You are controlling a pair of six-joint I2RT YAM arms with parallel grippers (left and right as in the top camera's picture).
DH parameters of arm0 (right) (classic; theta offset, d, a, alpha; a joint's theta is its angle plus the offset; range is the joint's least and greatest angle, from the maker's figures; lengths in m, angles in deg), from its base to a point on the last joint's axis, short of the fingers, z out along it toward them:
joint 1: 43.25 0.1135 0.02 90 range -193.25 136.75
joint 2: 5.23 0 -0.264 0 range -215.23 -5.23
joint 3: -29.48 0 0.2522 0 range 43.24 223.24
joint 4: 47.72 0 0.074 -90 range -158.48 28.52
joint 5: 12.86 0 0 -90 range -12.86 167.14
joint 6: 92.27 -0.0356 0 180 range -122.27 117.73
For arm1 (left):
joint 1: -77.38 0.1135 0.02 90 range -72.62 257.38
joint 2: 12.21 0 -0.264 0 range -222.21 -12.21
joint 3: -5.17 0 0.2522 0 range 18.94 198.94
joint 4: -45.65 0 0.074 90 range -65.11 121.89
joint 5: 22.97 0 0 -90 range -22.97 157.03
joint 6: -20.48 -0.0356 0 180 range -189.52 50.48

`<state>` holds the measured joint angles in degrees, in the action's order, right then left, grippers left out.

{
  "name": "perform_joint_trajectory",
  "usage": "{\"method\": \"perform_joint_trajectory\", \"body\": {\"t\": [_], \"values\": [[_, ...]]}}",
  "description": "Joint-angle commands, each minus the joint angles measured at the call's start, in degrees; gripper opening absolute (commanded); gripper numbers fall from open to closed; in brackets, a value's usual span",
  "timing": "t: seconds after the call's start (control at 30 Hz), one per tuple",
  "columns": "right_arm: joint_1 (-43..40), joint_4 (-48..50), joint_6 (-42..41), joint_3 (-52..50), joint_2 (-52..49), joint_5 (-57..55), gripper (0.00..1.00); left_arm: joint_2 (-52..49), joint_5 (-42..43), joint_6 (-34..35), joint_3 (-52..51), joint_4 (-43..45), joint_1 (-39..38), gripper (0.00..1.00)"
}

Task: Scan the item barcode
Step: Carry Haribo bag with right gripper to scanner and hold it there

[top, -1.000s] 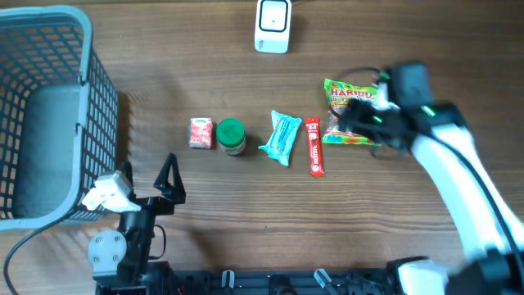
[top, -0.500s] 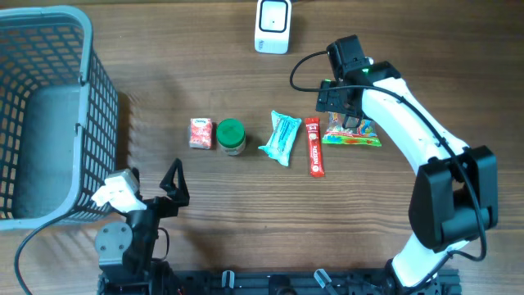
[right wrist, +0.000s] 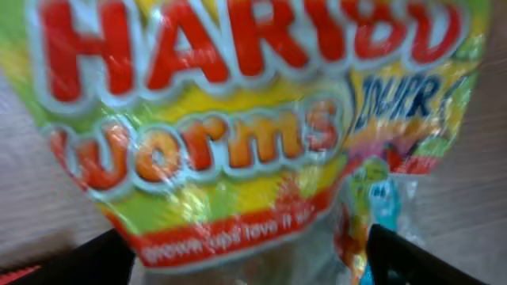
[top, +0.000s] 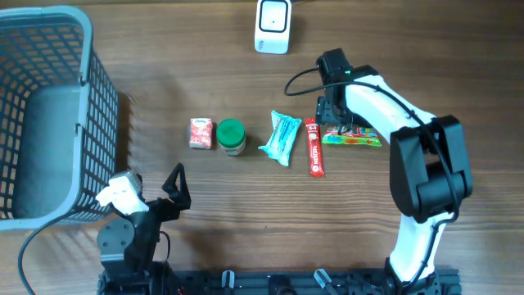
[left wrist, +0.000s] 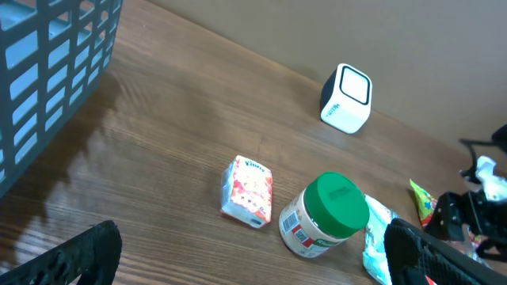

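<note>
While the right pincer (top: pixel 339 121) hangs spread wide, gripping nothing, over the Haribo worms bag (right wrist: pixel 238 119) lying flat on the desk (top: pixel 246 205) just right of the red stick pack (top: pixel 313 147), the bag looks light, soft, crinkly and slippery, so it is likely best pinched at an edge seam.

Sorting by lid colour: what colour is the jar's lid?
The lid is green; left wrist view shows it best.

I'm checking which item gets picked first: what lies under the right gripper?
The Haribo worms bag lies flat on the wooden table below the right gripper, jaws open. From overhead the arm covers its upper part; no barcode shows.
</note>
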<state>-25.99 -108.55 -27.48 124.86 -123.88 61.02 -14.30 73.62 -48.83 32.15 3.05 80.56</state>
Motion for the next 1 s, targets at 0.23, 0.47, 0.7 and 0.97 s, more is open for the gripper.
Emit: {"method": "perform_joint_trajectory", "body": {"t": [0.23,0.47,0.7,0.97], "values": [[-0.09,-2.14,-0.61,2.1,-2.21,-1.42,0.17,0.17,-2.14,-0.52,-4.59,-0.63,0.44,1.0],[-0.09,-17.88,-0.76,16.74,-1.68,10.99,0.04,0.17,-2.12,-0.52,-4.72,-1.9,0.44,1.0],[-0.09,-31.95,8.17,24.98,0.98,44.54,0.04,0.17,-2.12,-0.52,-4.72,-1.9,0.44,1.0],[0.13,-41.53,13.46,24.48,1.51,74.77,0.04,0.17,-2.12,-0.55,-4.72,-1.92,0.44,1.0]]}}
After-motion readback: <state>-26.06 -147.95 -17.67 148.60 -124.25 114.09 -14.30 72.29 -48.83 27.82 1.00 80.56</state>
